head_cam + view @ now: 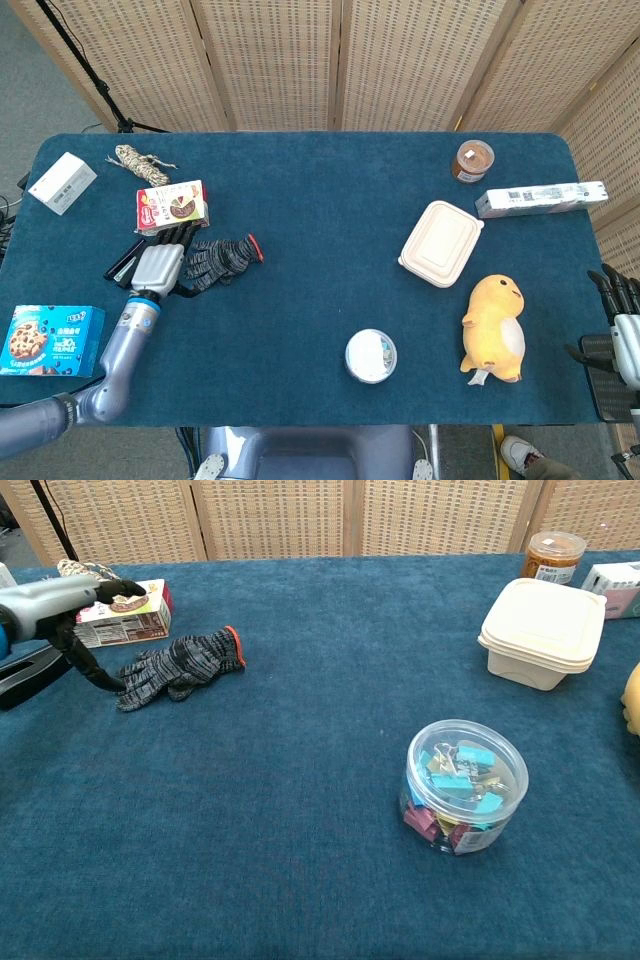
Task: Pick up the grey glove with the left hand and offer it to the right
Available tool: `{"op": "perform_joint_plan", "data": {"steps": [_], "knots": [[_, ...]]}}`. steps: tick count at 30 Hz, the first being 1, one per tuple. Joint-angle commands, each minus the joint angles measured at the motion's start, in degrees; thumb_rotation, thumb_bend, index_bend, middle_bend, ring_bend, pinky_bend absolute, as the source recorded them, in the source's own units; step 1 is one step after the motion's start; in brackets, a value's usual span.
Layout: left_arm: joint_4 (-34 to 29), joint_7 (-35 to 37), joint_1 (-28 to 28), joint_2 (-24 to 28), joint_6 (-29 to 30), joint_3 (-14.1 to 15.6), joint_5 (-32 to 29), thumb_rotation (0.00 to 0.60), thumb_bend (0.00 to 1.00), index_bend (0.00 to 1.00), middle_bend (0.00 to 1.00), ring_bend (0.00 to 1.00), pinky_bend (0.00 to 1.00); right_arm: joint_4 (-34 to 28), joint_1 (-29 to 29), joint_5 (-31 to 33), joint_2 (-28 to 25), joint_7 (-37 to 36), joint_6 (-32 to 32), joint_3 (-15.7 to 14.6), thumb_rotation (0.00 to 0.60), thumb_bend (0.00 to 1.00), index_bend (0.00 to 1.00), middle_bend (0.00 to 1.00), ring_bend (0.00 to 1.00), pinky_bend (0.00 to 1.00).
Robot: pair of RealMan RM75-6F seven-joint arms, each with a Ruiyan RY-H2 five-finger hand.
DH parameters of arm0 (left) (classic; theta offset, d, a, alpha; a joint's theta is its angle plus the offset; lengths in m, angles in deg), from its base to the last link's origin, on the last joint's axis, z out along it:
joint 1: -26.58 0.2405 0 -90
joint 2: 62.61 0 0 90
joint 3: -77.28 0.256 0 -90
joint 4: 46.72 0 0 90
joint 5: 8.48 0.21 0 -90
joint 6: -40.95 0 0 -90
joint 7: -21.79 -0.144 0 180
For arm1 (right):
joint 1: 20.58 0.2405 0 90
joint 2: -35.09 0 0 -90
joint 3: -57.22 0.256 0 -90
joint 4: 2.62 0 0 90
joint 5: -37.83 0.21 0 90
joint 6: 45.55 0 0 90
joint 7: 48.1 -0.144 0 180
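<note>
The grey knit glove (225, 258) with a red cuff lies flat on the blue table left of centre, also seen in the chest view as the glove (185, 664). My left hand (160, 262) hovers just left of it, over its fingertip end, fingers spread and holding nothing; the chest view shows the left hand (62, 605) above the table with the thumb hanging down near the glove's fingers. My right hand (622, 325) stays at the table's right edge, fingers apart, empty.
A snack box (172, 207), a black stapler (122, 264), a twine bundle (140, 163) and a white box (62, 183) surround the left hand. A cookie box (50, 340) lies front left. A clip tub (371, 355), lunch box (441, 243), yellow plush (494, 327), jar (473, 160) sit right.
</note>
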Motion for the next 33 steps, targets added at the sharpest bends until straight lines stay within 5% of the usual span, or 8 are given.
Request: {"op": "perform_joint_plan", "data": {"steps": [1,9,15,21,25,33], "knots": [[6.9,-0.6,-5.1,-5.2,-5.1,-1.0,-4.6,0.600,0.00,0.00,0.00,0.00,0.08,0.4,0.2,0.4,0.2,-0.3,0.5,0.2,0.600,0.00,0.03,0.00,0.00,0.00],[13.0,-0.5,-8.8,-9.8,-6.1,-1.2,-8.1,0.600,0.00,0.16,0.06,0.08,0.27,1.4,0.4,1.3,0.4,-0.7,1.1,0.6,0.600,0.00,0.03,0.00,0.00,0.00],[15.1,0.2,-9.6,-11.6,-4.7,-0.9,-8.1,0.600,0.03,0.29,0.26,0.24,0.39,1.8,0.3,1.8,0.4,-1.3,1.3,0.8,0.600,0.00,0.03,0.00,0.00,0.00],[16.1,-0.4,-9.6,-13.2,-1.7,-0.2,-7.7,0.600,0.19,0.50,0.45,0.40,0.50,1.6,0.1,1.7,0.1,-1.7,1.1,0.8,0.600,0.00,0.03,0.00,0.00,0.00],[15.0,1.5,-8.9,-12.8,-0.5,-0.1,-5.0,0.600,0.28,0.53,0.48,0.43,0.51,1.4,0.0,1.5,-0.1,-1.7,0.9,0.8,0.600,0.00,0.03,0.00,0.00,0.00],[10.2,4.7,-7.6,-8.8,1.0,0.8,1.6,0.600,0.30,0.54,0.49,0.44,0.51,1.1,0.1,0.5,0.1,-0.8,1.1,0.2,0.600,0.00,0.03,0.00,0.00,0.00]]}}
